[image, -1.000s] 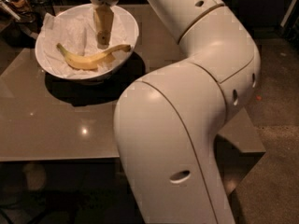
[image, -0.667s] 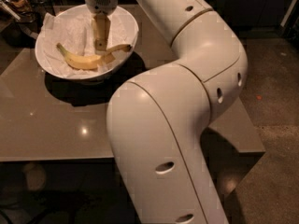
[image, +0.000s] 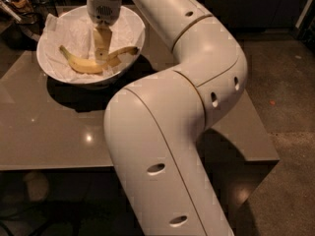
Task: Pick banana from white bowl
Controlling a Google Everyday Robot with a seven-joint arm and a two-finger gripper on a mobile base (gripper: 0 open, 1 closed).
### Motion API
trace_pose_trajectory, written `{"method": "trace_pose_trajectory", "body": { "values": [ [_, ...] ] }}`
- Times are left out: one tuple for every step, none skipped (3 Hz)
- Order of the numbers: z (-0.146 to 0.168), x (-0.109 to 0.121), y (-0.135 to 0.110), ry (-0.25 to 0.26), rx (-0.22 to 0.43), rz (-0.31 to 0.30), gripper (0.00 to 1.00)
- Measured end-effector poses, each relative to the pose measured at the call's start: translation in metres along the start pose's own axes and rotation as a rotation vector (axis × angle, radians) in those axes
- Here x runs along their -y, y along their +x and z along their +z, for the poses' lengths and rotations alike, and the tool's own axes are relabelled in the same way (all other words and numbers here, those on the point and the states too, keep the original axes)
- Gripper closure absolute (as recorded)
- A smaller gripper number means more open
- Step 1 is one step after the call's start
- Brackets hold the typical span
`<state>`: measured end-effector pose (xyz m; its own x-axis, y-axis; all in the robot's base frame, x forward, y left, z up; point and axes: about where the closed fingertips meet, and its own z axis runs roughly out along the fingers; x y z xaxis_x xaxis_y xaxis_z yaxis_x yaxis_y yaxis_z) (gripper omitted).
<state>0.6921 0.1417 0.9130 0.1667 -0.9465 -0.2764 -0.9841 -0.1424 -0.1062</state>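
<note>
Table [image: 49, 136] | curved yellow banana [image: 78, 65] in white bowl [image: 140, 37] | gripper [image: 101, 57] over banana

Yellow banana [image: 86, 65] seemingly brown-speckled, white bowl [image: 40, 58], beige gripper [image: 101, 57] over banana, cream arm [image: 162, 146], grey-brown table [image: 44, 132]

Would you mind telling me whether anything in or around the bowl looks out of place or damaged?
Nothing much stands out. The banana lies whole in the white bowl on crumpled paper, one corner of which pokes over the rim at the far left. The gripper is down inside the bowl at the banana's middle.
</note>
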Motion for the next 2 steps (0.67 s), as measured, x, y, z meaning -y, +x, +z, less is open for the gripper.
{"method": "trace_pose_trajectory", "body": {
  "values": [
    [0.0079, -0.0006, -0.0022, -0.022, 0.009, 0.016, 0.27],
    [0.0130, -0.0012, -0.0038, -0.038, 0.013, 0.025, 0.28]
  ]
}}
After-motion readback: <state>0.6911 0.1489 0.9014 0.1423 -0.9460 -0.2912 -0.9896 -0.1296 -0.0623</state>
